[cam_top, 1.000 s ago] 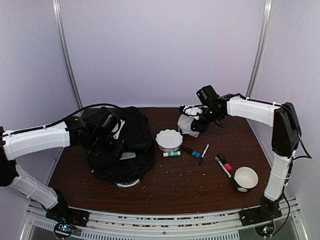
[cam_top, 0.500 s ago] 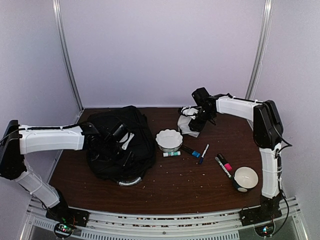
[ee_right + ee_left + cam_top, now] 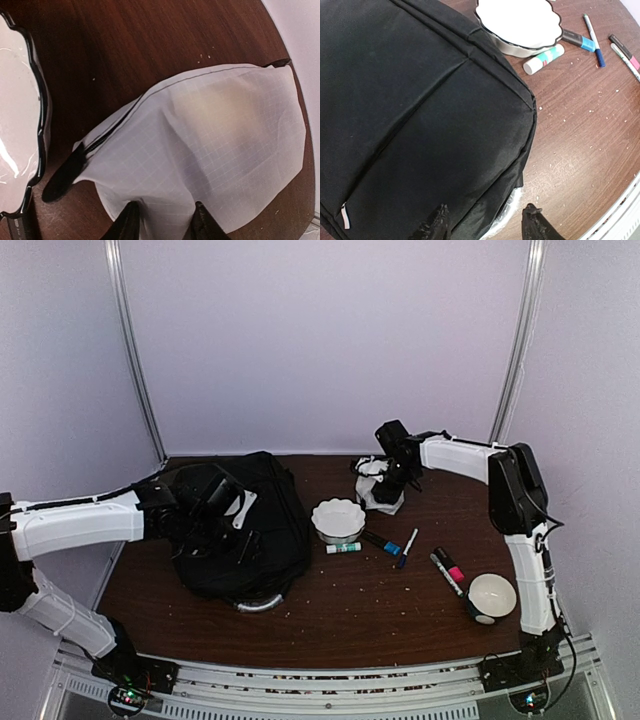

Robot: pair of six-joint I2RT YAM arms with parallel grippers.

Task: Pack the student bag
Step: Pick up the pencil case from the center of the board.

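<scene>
- The student bag (image 3: 272,530), a big black backpack, lies on the left half of the brown table (image 3: 360,615), and its silvery curved handle (image 3: 258,605) shows at the lower edge of the bag
- The left gripper (image 3: 484,227) is above the bag near this lower edge; in the left wrist view its two black fingertips (image 3: 436,227) stand wide apart and nothing is between them, only the bag fabric below
- If the fingertips touch the fabric, I cannot tell
- The right gripper (image 3: 162,222) is at the upper middle of the top view, on a white pouch (image 3: 215,135) with a fine grid pattern and a black zip
- In the right wrist view a fold of the pouch goes up between the two fingers, which stand a little apart; I cannot tell if they press it
- A white dish with a wavy dark rim (image 3: 338,518) stands just right of the bag, near the pouch
- Below the dish lies a glue stick (image 3: 544,58) with a green band, and next to it a marker with a blue band (image 3: 580,40) and a thin pen (image 3: 592,37)
- More to the right lie a marker with a pink band (image 3: 450,566) and a bowl, white inside and dark outside, well apart from the bag
- Small light crumbs are spread over the table
</scene>
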